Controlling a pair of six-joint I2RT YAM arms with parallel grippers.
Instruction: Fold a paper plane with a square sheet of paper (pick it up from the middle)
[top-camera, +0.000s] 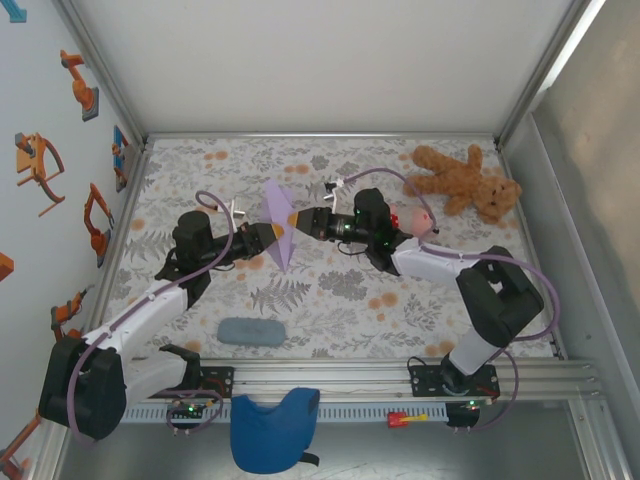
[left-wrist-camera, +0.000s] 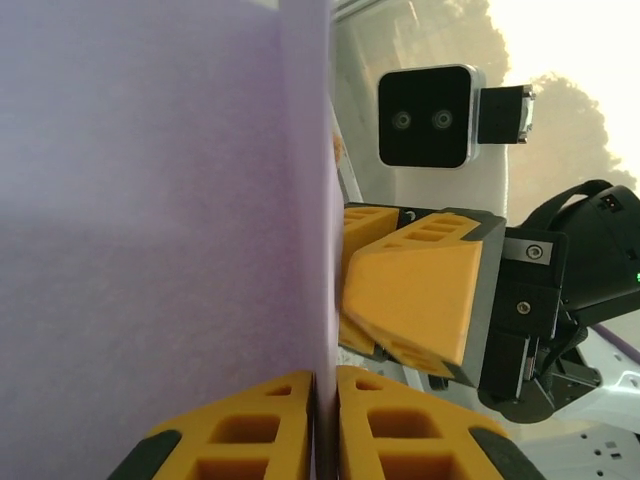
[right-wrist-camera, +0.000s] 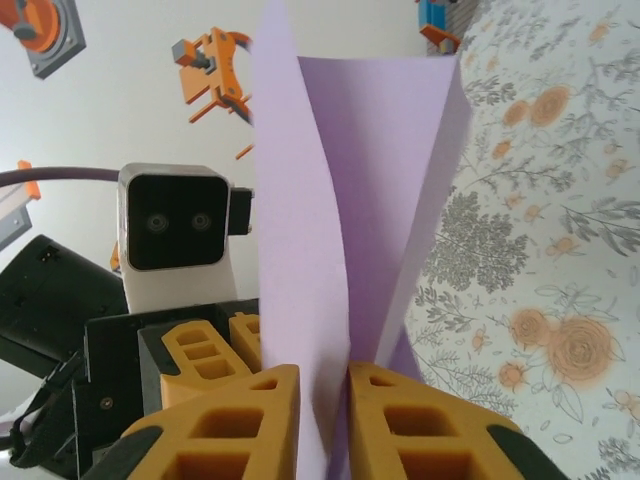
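Above the table (top-camera: 330, 300), the paper (top-camera: 277, 205) is clamped by left gripper (top-camera: 272, 238) and right gripper (top-camera: 294, 219); edges should be kept aligned.

Paper (top-camera: 279, 228): stood on edge over the middle of the table (top-camera: 340, 290), between the two grippers.
Left gripper (top-camera: 270, 237): was at the paper's left side, clamped onto it.
Right gripper (top-camera: 293, 220): was at the paper's right side, pinching it, facing the left one.
Teddy (top-camera: 462, 180): lay in the table's far right corner, well apart from the paper.
Pad (top-camera: 251, 331): lay near the table's near edge, left of centre.
Cloth (top-camera: 273, 430): lay beyond the near edge, between the two arm bases.
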